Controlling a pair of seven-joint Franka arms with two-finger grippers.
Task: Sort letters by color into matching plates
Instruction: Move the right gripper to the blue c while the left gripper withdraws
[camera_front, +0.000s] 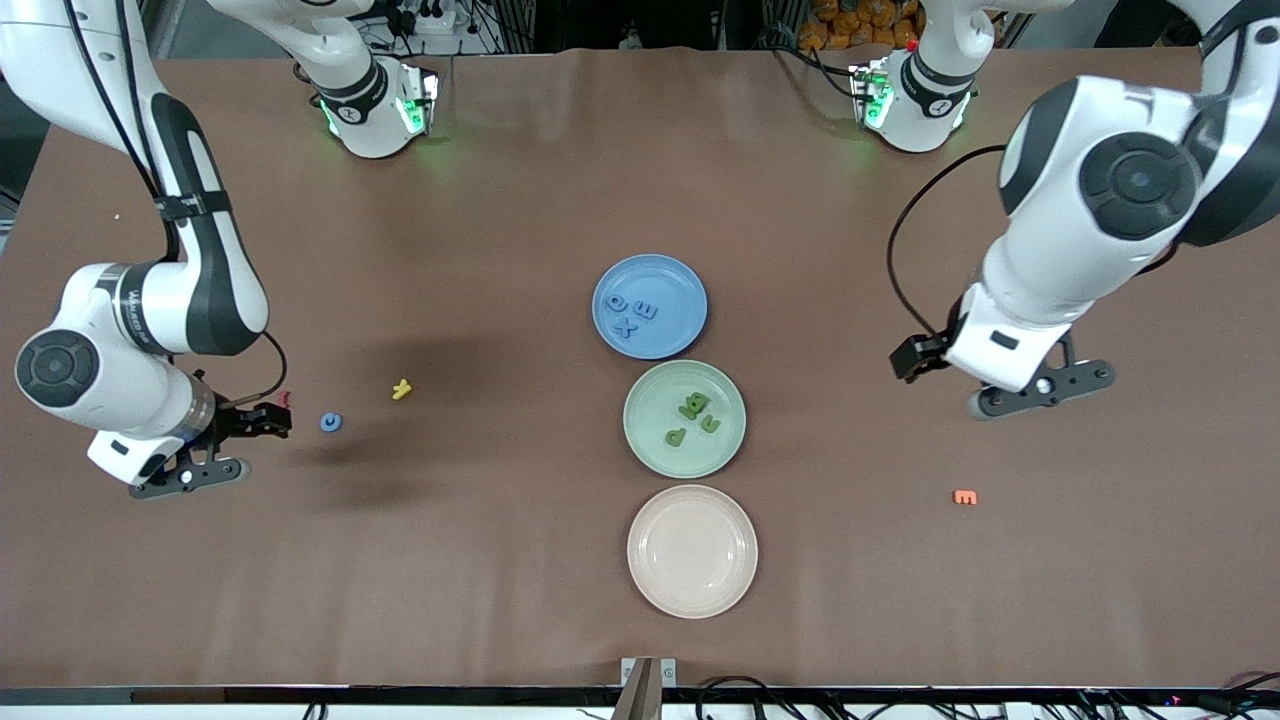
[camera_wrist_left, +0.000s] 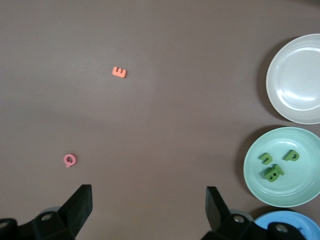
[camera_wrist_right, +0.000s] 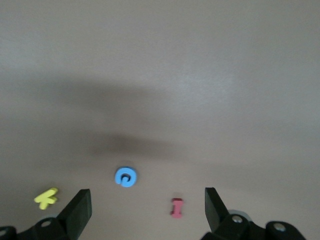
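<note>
Both grippers stood released: right gripper (camera_wrist_right: 145, 212) over the blue letter (camera_front: 331, 422), left gripper (camera_wrist_left: 149, 212) waiting. Letter judged light, rigid; pinch its outer edges.

Both arms are hanging up in the air over the table. The right gripper (camera_wrist_right: 147, 212) sits out near the right arm's end of the table, wrist bent so it points down at the surface, fingers spread wide with nothing between them. The left gripper (camera_wrist_left: 149, 212) is over the left arm's end, also pointed down, jaws wide apart and empty.
</note>
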